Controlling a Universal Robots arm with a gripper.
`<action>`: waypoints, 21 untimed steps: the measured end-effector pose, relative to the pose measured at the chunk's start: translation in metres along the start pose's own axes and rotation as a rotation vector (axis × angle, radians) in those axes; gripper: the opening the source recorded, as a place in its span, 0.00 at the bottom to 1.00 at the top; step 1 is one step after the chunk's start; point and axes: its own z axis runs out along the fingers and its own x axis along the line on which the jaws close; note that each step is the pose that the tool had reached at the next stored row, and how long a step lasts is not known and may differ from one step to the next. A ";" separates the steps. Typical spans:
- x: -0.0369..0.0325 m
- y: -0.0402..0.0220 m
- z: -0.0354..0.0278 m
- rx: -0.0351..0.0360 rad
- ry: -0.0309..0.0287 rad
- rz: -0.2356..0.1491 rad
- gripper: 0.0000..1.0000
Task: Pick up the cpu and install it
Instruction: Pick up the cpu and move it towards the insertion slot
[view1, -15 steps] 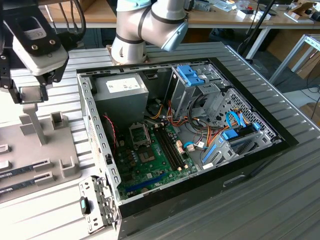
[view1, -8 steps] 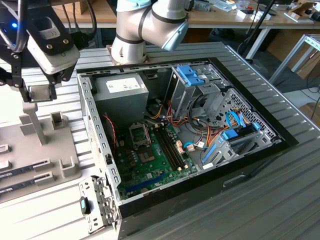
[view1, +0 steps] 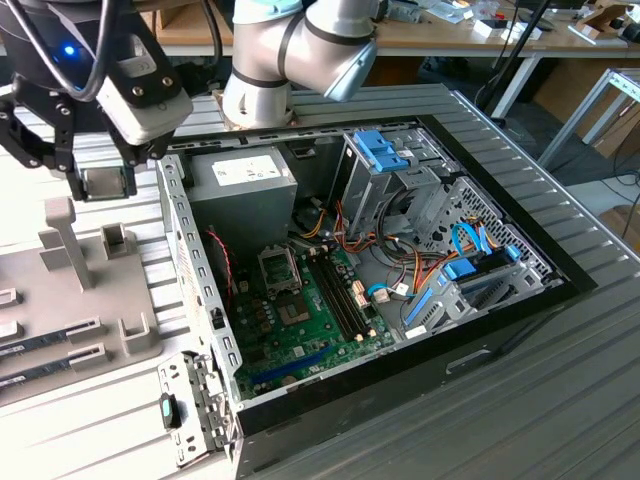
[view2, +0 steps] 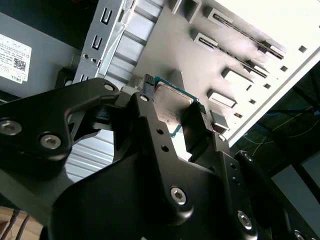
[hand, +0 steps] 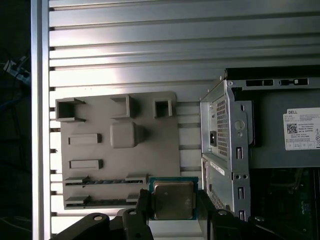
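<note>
The cpu (view1: 106, 183) is a small silver-topped square with a thin green edge. My gripper (view1: 104, 185) is shut on it and holds it in the air above the grey holder plate (view1: 60, 270), just outside the computer case's wall on the exterior view's left. Both wrist views show the cpu (hand: 173, 199) (view2: 169, 101) pinched between the two black fingers (hand: 144, 206), flat side facing the first wrist camera. Inside the case, the silver socket frame (view1: 279, 268) sits on the green motherboard (view1: 300, 325).
The open computer case (view1: 180, 215) lies on a ribbed metal table (view1: 560, 400), with a grey power supply (view1: 243, 190), drive bays (view1: 385, 160) and loose cables inside. The holder plate (hand: 120, 150) has upright posts and slots. Desks stand behind.
</note>
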 end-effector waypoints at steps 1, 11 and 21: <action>-0.0019 0.0001 0.0000 -0.0001 -0.0001 0.000 0.47; -0.0257 0.0011 -0.0009 0.0000 0.0000 0.000 0.47; -0.0510 0.0021 -0.0018 -0.0001 -0.0001 0.000 0.47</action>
